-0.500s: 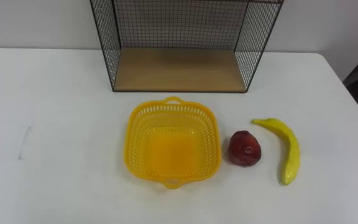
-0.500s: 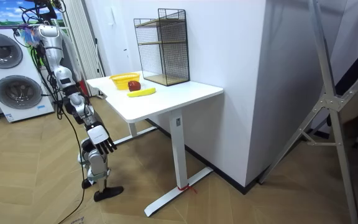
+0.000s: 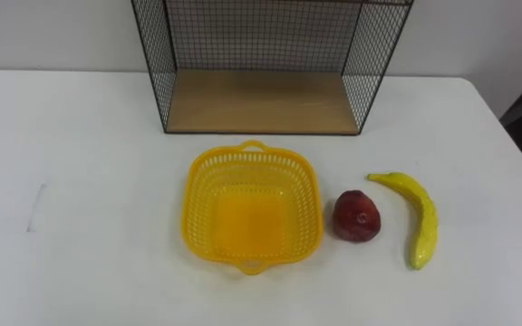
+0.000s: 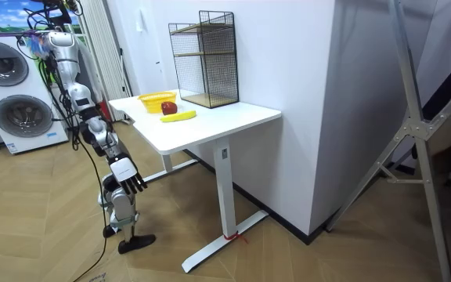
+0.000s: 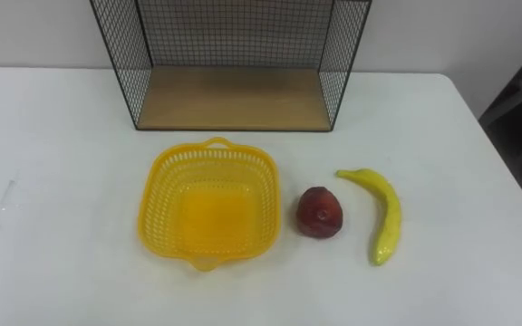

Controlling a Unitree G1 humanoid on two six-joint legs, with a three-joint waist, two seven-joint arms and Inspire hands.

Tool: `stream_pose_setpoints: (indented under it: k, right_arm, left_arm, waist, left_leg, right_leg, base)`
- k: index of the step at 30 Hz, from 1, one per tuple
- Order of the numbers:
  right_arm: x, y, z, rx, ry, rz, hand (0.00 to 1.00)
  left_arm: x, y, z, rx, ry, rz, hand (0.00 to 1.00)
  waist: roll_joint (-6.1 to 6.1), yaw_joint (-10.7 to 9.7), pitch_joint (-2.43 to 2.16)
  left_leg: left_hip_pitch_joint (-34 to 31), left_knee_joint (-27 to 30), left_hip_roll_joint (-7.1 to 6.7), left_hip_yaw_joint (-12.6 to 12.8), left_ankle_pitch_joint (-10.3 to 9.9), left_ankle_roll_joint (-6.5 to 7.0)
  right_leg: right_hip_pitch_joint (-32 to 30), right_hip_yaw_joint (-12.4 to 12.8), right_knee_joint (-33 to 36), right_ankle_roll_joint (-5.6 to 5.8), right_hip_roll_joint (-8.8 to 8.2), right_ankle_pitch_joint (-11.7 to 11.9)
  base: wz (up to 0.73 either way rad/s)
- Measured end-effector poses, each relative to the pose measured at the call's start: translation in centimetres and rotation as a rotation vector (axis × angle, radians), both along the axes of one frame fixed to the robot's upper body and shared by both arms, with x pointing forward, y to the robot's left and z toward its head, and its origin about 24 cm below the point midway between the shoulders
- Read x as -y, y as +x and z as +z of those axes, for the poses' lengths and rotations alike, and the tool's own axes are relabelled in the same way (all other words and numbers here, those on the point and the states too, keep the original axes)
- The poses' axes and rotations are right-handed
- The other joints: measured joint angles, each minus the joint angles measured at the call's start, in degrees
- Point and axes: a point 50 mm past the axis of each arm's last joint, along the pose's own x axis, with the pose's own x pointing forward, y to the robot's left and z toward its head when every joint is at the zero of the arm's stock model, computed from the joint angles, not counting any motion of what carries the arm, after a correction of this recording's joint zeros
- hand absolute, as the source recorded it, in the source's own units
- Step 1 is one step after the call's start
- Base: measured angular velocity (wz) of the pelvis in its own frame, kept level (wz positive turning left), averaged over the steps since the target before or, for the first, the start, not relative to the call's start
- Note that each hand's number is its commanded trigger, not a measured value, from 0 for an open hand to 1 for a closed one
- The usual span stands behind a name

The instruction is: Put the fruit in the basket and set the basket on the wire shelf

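The white rectangular table carries everything, and the robot stands at its long side, on the near side of the yellow perforated plastic basket. Just beyond the basket's far edge stands the black wire-mesh shelf, its wooden bottom board level with the table and its open front facing the basket. The basket is empty and sits upright. Small handle tabs show on its far and near edges.

To the basket's right, a little apart from it, lies the dark red apple-like fruit. Further right again is the curved yellow banana, lying lengthwise with its stem end toward the shelf. Neither fruit touches the basket or the other.

In the room view the robot's right hand hangs at its side below table height. Its fingers are loose and apart and hold nothing.

No step of the task has begun. The red fruit is round and smooth, so it will probably roll if nudged. Fingers closing round it from above should hold it best. The banana is long and likely light, and a grip round its middle would keep it from swinging. It should go in lying along the basket's length. The basket looks thin, light and fairly stiff, and it may slide on the smooth table when fruit drops in. Once loaded, it is best taken by both tabs or by opposite rims.
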Motion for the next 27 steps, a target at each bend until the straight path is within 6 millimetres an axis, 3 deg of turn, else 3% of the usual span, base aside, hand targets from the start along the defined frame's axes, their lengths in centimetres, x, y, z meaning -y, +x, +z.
stream_pose_setpoints:
  k: [5, 9, 14, 19, 23, 27]
  right_arm:
    - [0.0, -0.3, -0.1, -0.007, 0.009, -0.052, 0.0]
    - [-0.1, -1.1, -0.2, 0.002, 0.024, -0.234, 0.0]
    - [0.4, -2.8, -0.1, 0.024, 0.05, -0.583, 0.0]
    - [1.8, -3.5, 0.2, 0.151, 0.056, -1.204, 0.0]
    - [2.7, -3.8, 0.5, 0.23, 0.059, -1.565, 0.0]
    - [3.7, -3.2, 0.9, 0.278, 0.041, -1.716, 0.0]
  left_arm:
    - [-0.3, 0.5, 0.1, 0.022, 0.008, 0.019, 0.0]
    - [-0.5, 0.3, 0.1, 0.041, 0.015, 0.067, 0.0]
    - [-0.6, -0.2, 0.1, 0.053, 0.013, 0.15, 0.0]
    - [-1.2, -1.3, 0.4, 0.079, 0.031, 0.247, 0.0]
    - [-1.6, -1.8, 0.5, 0.094, 0.039, 0.294, 0.0]
    - [-1.9, -2.3, 0.7, 0.092, 0.052, 0.311, 0.0]
  waist:
    - [-0.31, 0.0, 0.13]
    - [-0.15, 0.1, 0.01]
    - [0.31, -0.1, -0.16]
    - [0.38, -1.7, -0.15]
    - [0.75, -3.0, -0.53]
    - [0.47, -4.4, -0.79]
  left_leg:
    - [0.1, 0.0, 0.01, -0.1, 0.0, 0.0]
    - [0.1, -0.2, 0.0, 0.2, 0.0, 0.0]
    - [0.5, -0.3, 0.03, 0.1, 0.0, 0.0]
    - [1.8, -0.7, 0.02, 0.2, -0.1, 0.0]
    - [1.8, -0.7, -0.06, 0.3, -0.1, 0.0]
    - [1.8, -0.5, -0.18, 0.4, -0.1, -0.01]
  right_leg:
    - [0.0, 0.2, 0.0, 0.02, 0.02, 0.0]
    - [-0.1, 0.5, 0.0, 0.02, 0.5, 0.0]
    - [0.2, 0.5, -0.1, 0.01, 0.54, 0.0]
    - [0.7, 0.9, 0.2, 0.19, 0.51, -0.6]
    - [0.8, 0.9, 1.1, 0.12, 0.42, -0.6]
    - [0.7, 0.9, 1.3, 0.08, 0.36, -0.8]
  base:
    - [0.0]
    - [-0.02]
    - [0.0]
    - [0.0]
    - [0.0]
    - [0.0]
